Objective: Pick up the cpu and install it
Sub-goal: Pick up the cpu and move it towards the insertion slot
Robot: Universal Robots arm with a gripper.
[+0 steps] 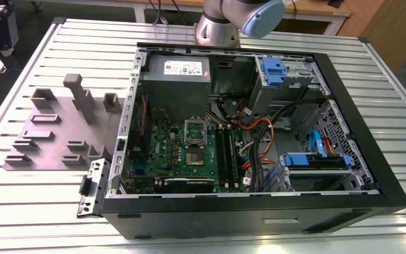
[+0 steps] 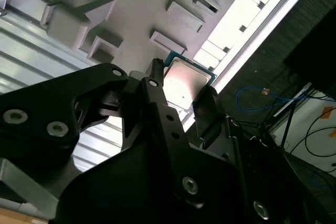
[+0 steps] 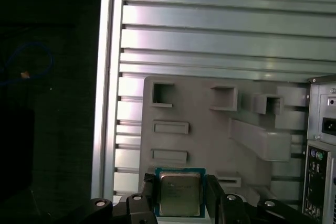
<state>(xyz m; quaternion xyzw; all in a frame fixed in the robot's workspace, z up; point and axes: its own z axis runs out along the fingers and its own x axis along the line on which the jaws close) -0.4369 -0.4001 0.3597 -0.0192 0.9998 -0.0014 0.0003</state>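
1. the arm [image 1: 221,21] is cut off at the exterior view's far edge.
2. in the second wrist view the gripper [image 2: 182,85] hides part of the cpu [image 2: 186,77].
3. its jaws pinch the cpu by two opposite edges, over the grey tray [image 3: 210,124].
4. the open case [image 1: 224,219], to the exterior view's right of the tray, holds a green board [image 1: 182,153], cables [image 1: 256,132] and blue brackets [image 1: 314,160].

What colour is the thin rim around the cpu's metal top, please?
Teal-green, around the dull silvery top of the cpu; the first wrist view shows it best.
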